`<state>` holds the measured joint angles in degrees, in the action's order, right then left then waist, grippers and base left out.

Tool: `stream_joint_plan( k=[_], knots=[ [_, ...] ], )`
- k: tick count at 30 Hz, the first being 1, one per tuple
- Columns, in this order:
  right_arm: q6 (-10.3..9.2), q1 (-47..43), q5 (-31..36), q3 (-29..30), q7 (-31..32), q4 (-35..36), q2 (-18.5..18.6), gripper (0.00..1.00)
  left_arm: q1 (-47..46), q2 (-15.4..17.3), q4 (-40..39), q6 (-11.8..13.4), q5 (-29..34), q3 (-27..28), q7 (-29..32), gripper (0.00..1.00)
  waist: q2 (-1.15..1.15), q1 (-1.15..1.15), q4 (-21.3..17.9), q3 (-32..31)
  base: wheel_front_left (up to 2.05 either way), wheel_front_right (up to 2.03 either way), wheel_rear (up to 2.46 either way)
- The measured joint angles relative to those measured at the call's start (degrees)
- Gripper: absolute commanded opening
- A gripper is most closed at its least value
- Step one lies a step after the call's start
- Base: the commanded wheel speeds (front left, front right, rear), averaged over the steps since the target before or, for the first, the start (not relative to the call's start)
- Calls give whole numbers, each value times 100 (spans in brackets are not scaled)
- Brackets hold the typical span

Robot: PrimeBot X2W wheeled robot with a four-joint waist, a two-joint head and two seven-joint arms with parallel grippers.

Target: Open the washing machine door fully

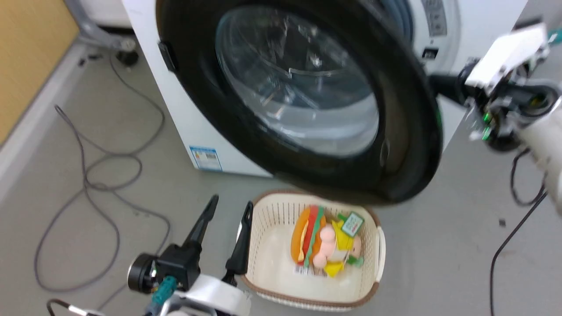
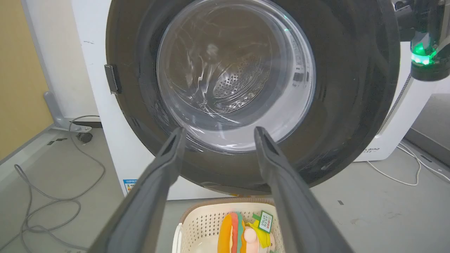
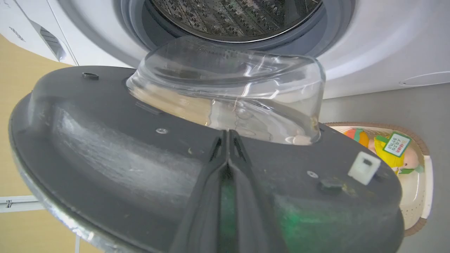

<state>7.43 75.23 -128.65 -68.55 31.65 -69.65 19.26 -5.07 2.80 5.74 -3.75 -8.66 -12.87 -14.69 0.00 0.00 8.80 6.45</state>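
Head view: the washing machine door (image 1: 303, 92) is standing partway open with its outer face toward the camera, hinged on the view's left side of the washing machine (image 1: 175, 114). The grey gasket (image 1: 401, 17) is showing past the door's right edge. The right gripper (image 1: 441, 85) is reaching in behind that free edge. The left gripper (image 1: 232, 201) is hanging low, spread and empty, just beside the basket (image 1: 281, 198). The basket is sitting on the floor (image 1: 439, 245) under the door's lower edge and is holding a hot dog plush (image 1: 307, 235) and a small doll (image 1: 340, 243) with a tag. Judged from this, the opening is well under way but not finished: the door is not yet round by the hinge side.

Left wrist view: the left fingers (image 2: 154, 175) are gaping wide and gripping nothing. They are pointing at the door's glass bowl (image 2: 235, 77), apart from it. The basket with the same toys is lying below.

Right wrist view: the right fingers (image 3: 246, 196) are pressed together with nothing between them. Their tips are lying over the door's dark inner face, just beside the bowl's base. Contact looks likely but is not certain. The steel drum (image 3: 239, 17) is showing beyond, with nothing inside the part in view. A white latch (image 3: 364, 168) is sitting near the door's rim.
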Motion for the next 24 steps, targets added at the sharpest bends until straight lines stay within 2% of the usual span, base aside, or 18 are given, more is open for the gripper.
stream_joint_plan(
  k=[9,24],
  knots=[
    [0,-852,-130,96,-51,722,26,0,440,5,216,-46,85,67,-1,100,0,-1,31,-634,0,0,0],
    [0,-1578,-288,-11,-578,2835,422,0,548,100,367,30,160,413,-1,100,0,-1,-3,-715,0,0,0]
  ],
)
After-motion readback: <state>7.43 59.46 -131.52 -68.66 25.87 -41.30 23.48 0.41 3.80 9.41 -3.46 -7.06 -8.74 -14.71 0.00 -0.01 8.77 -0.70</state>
